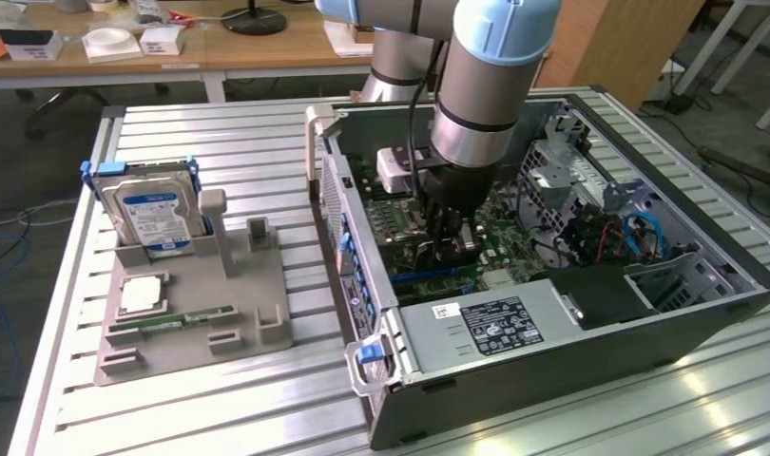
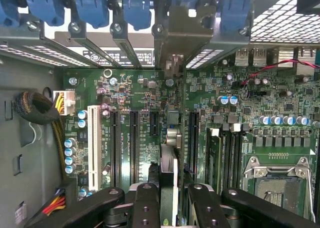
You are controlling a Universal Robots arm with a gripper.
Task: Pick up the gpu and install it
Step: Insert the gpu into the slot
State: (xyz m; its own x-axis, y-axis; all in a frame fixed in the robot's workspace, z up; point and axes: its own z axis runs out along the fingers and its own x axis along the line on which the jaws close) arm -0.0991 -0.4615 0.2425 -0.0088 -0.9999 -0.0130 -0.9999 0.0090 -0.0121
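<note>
Table [image 1: 233,408]: ribbed aluminium slats, filling most of the exterior view, with your case at centre right and a grey tray at lower left.

Case [image 1: 689,313]: open black tower lying on its side, its interior facing up. You can see a silver power supply [image 1: 487,328] at its near end and a blue cable [image 1: 645,233] at its right in the exterior view.

Arm [image 1: 493,85]: grey and pale blue, coming down from the top centre of the frame into the case.

Motherboard [image 2: 280,95]: green, across the case floor. In the wrist view you see a white slot [image 2: 93,140] at centre left, black slots beside it, and a CPU socket [image 2: 277,175] at lower right.

Tray [image 1: 252,285]: grey moulded holder. Upright in its rear pocket, at centre left of the exterior view, is a hard drive [image 1: 150,214] with a blue label; lying flat near the front is a green memory stick [image 1: 169,321].

Gripper [image 2: 169,195]: black fingers low in the wrist view, closed against either side of the gpu, just above the board.

Gpu [image 2: 169,173]: thin card held on edge between the fingers, seen edge-on at lower centre of the wrist view, over the slots in the middle of the board. You cannot tell whether it touches a slot.
</note>
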